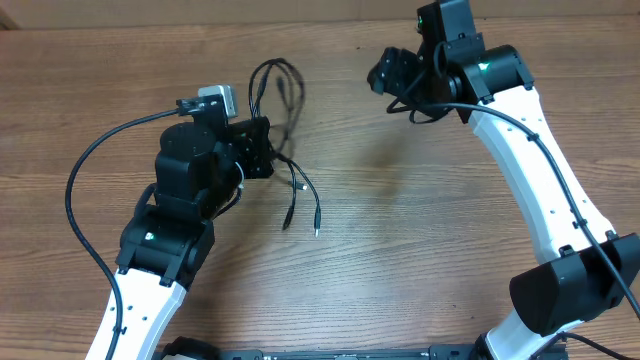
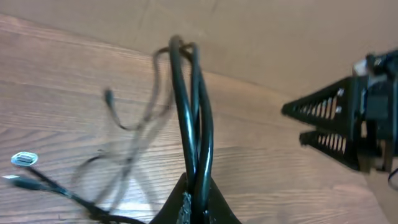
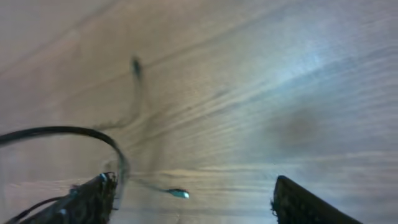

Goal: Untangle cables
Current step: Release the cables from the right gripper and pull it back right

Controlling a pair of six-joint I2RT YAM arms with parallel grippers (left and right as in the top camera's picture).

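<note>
Left pincer (image 2: 196, 202) holds the cables (image 2: 199, 162); right pincer (image 1: 385, 72) empty.
Left pincer is pressed together on a bundle of cords, well left of the middle of the bench (image 1: 400, 250). In the overhead view the cords loop up toward 12 o'clock from it, while the loose ends trail to 5 o'clock and hang above the wood with plug tips (image 1: 317, 232) apart. Right pincer sits at 2 o'clock, well apart from the bundle, fingers spread wide and pinching nothing.
</note>
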